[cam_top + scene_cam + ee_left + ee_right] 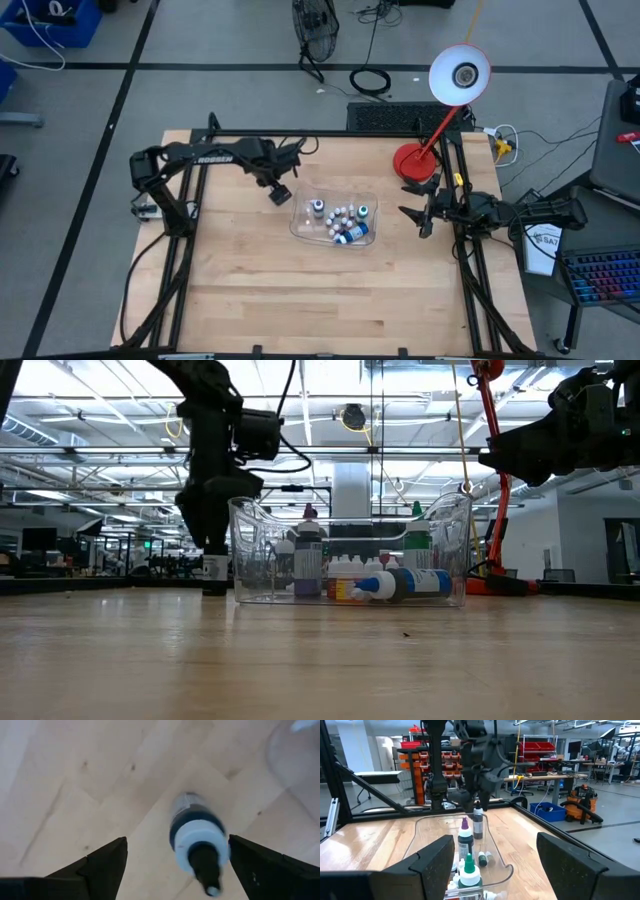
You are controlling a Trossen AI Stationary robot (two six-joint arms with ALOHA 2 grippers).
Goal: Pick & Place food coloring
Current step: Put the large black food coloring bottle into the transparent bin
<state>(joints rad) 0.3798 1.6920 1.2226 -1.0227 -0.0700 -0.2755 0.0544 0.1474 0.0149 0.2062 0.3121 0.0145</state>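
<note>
White lettering on the left arm's upper link reads "ROSSEN" as far as it can be made out in the high view; a white card at the right edge of that view bears letters starting "SA", the rest hidden. The labels on the bottles are too small to read.

The left arm reaches from the upper left of the table toward the centre, its wrist bent down so that the left gripper [280, 193] stands just outside the upper-left corner of the clear tray [303, 228]. In the low view it comes down to the table at the left of the tray wall. Its fingers [100, 865] are spread wide apart, and between them, in the left wrist view, stands a single dark bottle [196, 837] with a white collar and dark tip, upright on the bare wood and touched by neither finger.

The rest of the food coloring [342, 220] is inside the tray, at the middle of the table: several upright bottles with purplish, green and pale tops, some small white ones, and a blue-labelled bottle [400, 584] lying on its side at the front.

The right arm waits at the right edge of the table, near the red lamp base [410, 160]; the right gripper [420, 212] points toward the tray, held above the table, its fingers [432, 862] well apart and empty.
</note>
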